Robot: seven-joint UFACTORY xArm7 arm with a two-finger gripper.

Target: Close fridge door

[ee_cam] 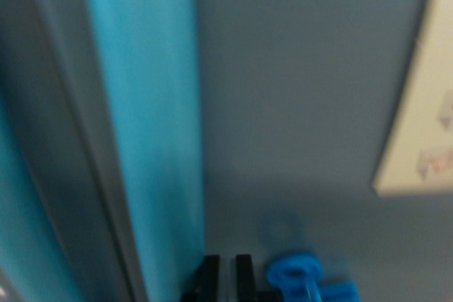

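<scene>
The wrist view is soft and blurred throughout, so edges and fine detail are hard to make out. Most of the frame is filled by a flat grey-blue surface, the fridge door point(297, 104), seen from very close; its outer limits are cut off on every side. A bright cyan vertical band point(152, 125) runs from the top edge down to the lower edge left of centre, and whether it is a handle, a trim strip or a seal cannot be told. Left of it lies a darker grey strip point(64, 125), angled slightly, and a second patch of cyan point(25, 245) curves into the lower left corner, cropped by the frame.

At the right edge a cream-coloured card or sticker point(425, 104) sits on the door, tilted, with faint reddish marks too blurred to read; its right part is cut off.

At the bottom centre only the tips of the end effector point(226, 274) show: two black fingers point(209, 274) standing upright and close together with a thin pale gap between them, nothing visibly between them. Whether they touch the door cannot be told. Just to their right sits a bright blue plastic part point(304, 277), partly cropped by the lower edge.
</scene>
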